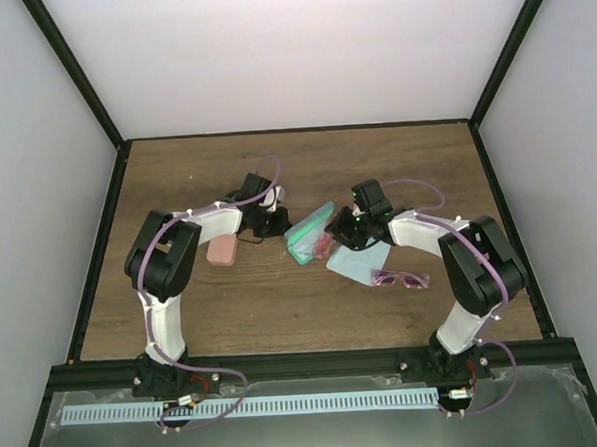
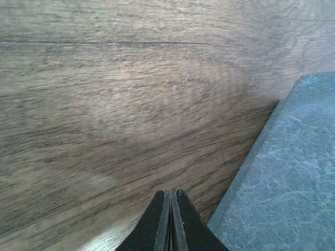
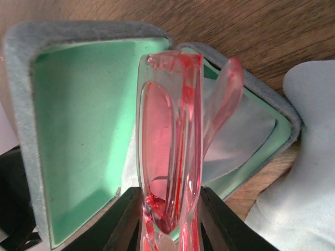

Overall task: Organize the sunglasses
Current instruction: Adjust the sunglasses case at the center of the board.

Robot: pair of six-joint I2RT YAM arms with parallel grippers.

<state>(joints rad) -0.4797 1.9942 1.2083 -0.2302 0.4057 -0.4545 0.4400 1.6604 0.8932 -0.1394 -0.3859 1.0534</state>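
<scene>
My right gripper (image 3: 168,217) is shut on the red-lensed sunglasses (image 3: 170,141), folded, one arm sticking out to the right. It holds them over the open blue-grey case (image 3: 78,130) with its green lining; a pale cloth (image 3: 241,141) lies in the case's right half. In the top view the right gripper (image 1: 341,233) is at the open case (image 1: 307,235). The pinkish-purple sunglasses (image 1: 402,278) lie on the table at the right. My left gripper (image 2: 173,219) is shut and empty, low over the wood beside the case's grey outer wall (image 2: 293,178); in the top view the left gripper (image 1: 273,225) stands left of the case.
A shut pink case (image 1: 223,249) lies left of centre by the left arm. A pale blue cloth (image 1: 356,264) lies under the right arm, also in the right wrist view (image 3: 309,157). The table's black frame (image 1: 100,254) borders the wood.
</scene>
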